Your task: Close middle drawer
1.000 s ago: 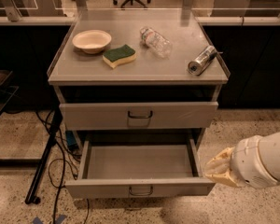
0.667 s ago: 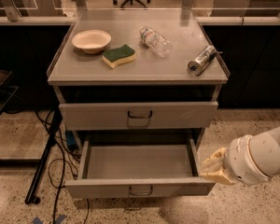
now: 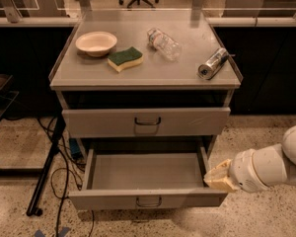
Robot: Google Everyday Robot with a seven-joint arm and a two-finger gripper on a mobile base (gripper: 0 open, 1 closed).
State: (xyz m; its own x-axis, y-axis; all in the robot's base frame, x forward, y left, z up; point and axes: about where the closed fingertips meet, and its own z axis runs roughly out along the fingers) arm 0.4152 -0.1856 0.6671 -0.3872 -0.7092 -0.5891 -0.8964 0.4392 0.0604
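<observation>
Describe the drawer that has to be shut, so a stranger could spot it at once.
Find the grey cabinet with a bowl and a sponge on top. Under its shut upper drawer sits the middle drawer, with the gripper at its right front corner. It is the only drawer pulled out.

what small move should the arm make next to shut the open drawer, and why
Probably slide the gripper sideways in front of the middle drawer, ready to push. The drawer stands pulled out, and the gripper sits off its right front corner, beside the front rather than before it.
</observation>
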